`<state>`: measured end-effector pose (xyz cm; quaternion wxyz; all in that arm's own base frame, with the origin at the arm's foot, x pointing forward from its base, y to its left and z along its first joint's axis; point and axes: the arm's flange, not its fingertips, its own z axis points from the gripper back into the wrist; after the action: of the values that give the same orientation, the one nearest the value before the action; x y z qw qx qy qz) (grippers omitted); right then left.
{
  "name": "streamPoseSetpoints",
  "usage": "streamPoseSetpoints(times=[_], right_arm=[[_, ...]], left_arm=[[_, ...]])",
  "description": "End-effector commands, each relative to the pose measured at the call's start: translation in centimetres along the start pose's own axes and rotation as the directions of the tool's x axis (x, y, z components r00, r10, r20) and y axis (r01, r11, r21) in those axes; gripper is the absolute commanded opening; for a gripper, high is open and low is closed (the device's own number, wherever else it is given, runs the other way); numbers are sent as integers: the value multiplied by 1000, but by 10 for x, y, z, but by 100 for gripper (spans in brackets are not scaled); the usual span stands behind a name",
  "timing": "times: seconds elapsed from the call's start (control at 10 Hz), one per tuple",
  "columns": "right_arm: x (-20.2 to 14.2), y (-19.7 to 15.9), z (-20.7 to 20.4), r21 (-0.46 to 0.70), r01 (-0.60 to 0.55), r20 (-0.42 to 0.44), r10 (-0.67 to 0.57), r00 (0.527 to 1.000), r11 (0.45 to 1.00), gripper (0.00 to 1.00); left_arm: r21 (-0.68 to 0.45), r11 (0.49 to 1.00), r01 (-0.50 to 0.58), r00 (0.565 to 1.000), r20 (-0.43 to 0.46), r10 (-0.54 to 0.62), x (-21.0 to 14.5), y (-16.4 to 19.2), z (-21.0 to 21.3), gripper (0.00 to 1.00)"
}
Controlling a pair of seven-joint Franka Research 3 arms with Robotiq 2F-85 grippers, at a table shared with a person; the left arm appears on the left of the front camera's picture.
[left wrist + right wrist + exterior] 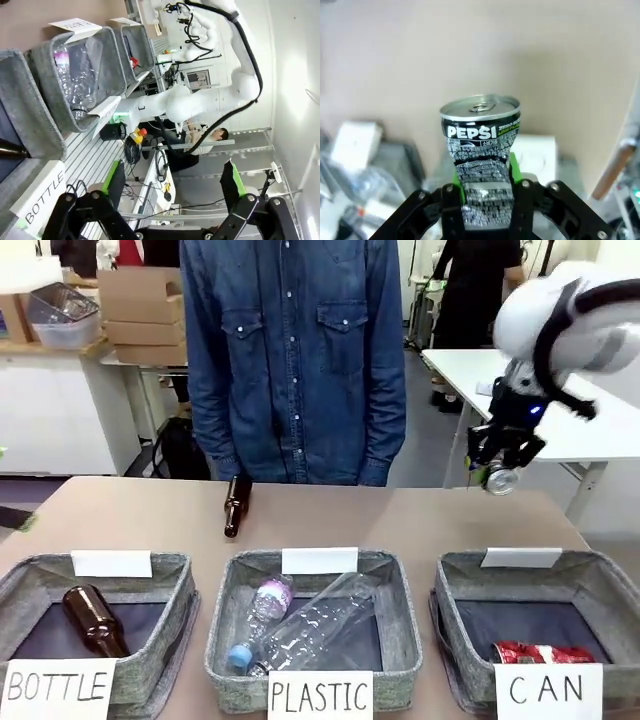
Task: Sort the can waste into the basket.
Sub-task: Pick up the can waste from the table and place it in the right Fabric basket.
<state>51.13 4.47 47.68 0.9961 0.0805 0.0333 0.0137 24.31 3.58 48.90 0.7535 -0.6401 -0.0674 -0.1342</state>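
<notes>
Dark can (pixel 480 150), crushed at its middle, pinched in the right gripper (pixel 503 462), held up behind the CAN basket (pixel 600 585). Red can (pixel 540 652) lies inside that basket, apparently flattened. Left gripper (pixel 170 192) spread wide, holding nothing.

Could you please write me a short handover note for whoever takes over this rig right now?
Right pincer: shut on the dark can, held up in the air above and behind the CAN basket.
Left pincer: open, holding nothing.
Done: the red can lies in the CAN basket.
Left: bring the dark can over the CAN basket and release it.
Other items: a brown bottle lies on the table near the person; another brown bottle is in the BOTTLE basket, clear plastic bottles in the PLASTIC basket.
</notes>
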Motion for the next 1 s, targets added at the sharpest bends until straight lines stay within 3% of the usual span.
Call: streamPoseSetpoints(times=[0.0,0.1,0.4,0.5,0.6,0.9], right_arm=[[-65,-18,37,53,-153,-209,161,965,987,36],[-91,-18,41,122,-267,-255,290,922,956,36],[-132,-9,5,153,-378,-251,406,879,913,36],[-144,-6,-4,157,-452,-249,478,843,878,36],[-152,-4,-15,167,-560,-231,585,778,811,36],[-155,1,-26,180,-596,-198,622,758,783,36]], left_arm=[[-8,1000,23,1000,-17,-23,-3,0,5,100],[-8,1000,23,1000,-17,-23,-3,0,5,100],[-8,1000,23,1000,-17,-23,-3,0,5,100],[-8,1000,23,1000,-17,-23,-3,0,5,100],[-8,1000,23,1000,-17,-23,-3,0,5,100],[-8,1000,23,1000,-17,-23,-3,0,5,100]])
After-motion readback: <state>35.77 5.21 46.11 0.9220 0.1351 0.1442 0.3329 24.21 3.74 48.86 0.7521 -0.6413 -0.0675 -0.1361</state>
